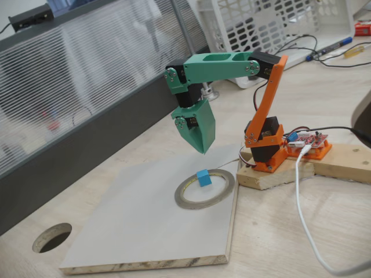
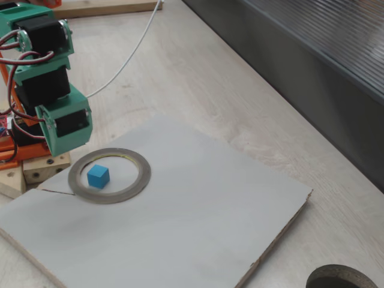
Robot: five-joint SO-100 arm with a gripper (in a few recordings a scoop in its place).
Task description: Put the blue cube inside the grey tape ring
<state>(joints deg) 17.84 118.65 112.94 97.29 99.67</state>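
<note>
The blue cube (image 1: pixel 203 178) (image 2: pixel 98 176) lies flat on the board inside the grey tape ring (image 1: pixel 181 197) (image 2: pixel 141 174), close to the ring's inner rim on the arm's side. My green gripper (image 1: pixel 202 150) (image 2: pixel 57 153) hangs a short way above the ring's arm-side edge and points down. Its jaws come together in a single tip with nothing between them. It touches neither the cube nor the ring.
The ring rests on a white board (image 1: pixel 133 231) (image 2: pixel 198 228). A dark round hole (image 1: pixel 52 237) (image 2: pixel 342 279) is cut in the table past the board's far corner. The arm's wooden base block (image 1: pixel 272 174), a white cable (image 1: pixel 301 202) and a grey partition (image 1: pixel 87 145) border the area.
</note>
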